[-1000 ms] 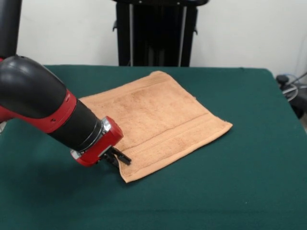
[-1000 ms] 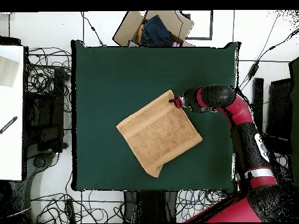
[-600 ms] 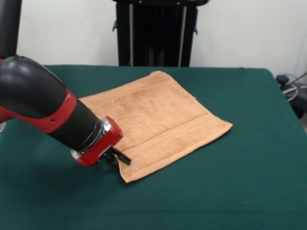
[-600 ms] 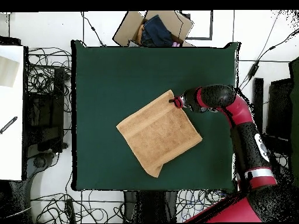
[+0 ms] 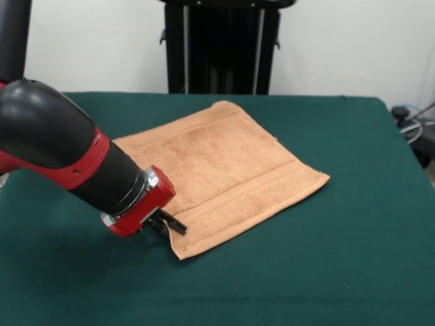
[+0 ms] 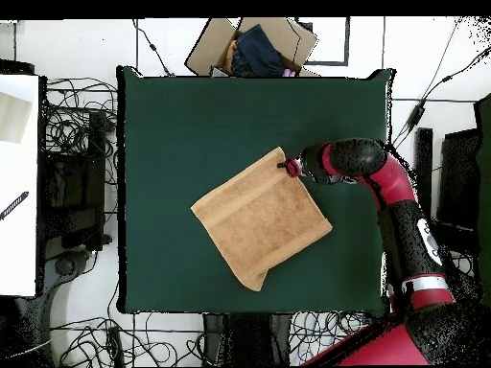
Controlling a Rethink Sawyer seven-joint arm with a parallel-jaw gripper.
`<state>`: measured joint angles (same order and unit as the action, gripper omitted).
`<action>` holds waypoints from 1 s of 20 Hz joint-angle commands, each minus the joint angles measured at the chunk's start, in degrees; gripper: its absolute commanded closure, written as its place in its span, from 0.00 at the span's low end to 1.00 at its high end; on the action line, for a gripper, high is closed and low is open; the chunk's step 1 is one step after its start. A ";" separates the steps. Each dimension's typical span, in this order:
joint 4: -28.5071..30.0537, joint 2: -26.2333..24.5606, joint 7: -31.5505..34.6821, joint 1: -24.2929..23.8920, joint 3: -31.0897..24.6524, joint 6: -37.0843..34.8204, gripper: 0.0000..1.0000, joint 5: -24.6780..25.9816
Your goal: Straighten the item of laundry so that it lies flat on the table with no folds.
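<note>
The peach-orange towel, the item of laundry [image 5: 224, 170], lies spread as a skewed square near the middle of the dark green table [image 5: 353, 238], with band stripes along its near right edge. Overhead, the towel [image 6: 261, 216] looks mostly flat, and its corner nearest the robot's base narrows to a blunt, slightly doubled tip. My gripper [image 5: 170, 224] is low over the cloth at the towel's near-left corner, at the end of the red and black arm. Overhead, the gripper [image 6: 287, 168] sits at the towel's upper right corner. The black fingers are in plain view at the cloth's edge.
A black stand [image 5: 221, 47] rises behind the table's far edge. Overhead, an open cardboard box [image 6: 254, 46] with dark clothes sits just past the table's top edge, a white surface [image 6: 17, 182] lies at the left, and cables ring the table [image 6: 192, 115].
</note>
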<state>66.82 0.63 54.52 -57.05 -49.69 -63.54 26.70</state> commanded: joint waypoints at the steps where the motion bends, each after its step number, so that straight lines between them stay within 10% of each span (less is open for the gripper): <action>1: -4.42 -4.85 1.07 5.32 4.94 12.92 1.00 4.68; 20: -6.02 -4.37 3.89 8.07 6.66 13.84 1.00 4.24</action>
<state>64.30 1.41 54.52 -53.06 -48.86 -62.80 26.70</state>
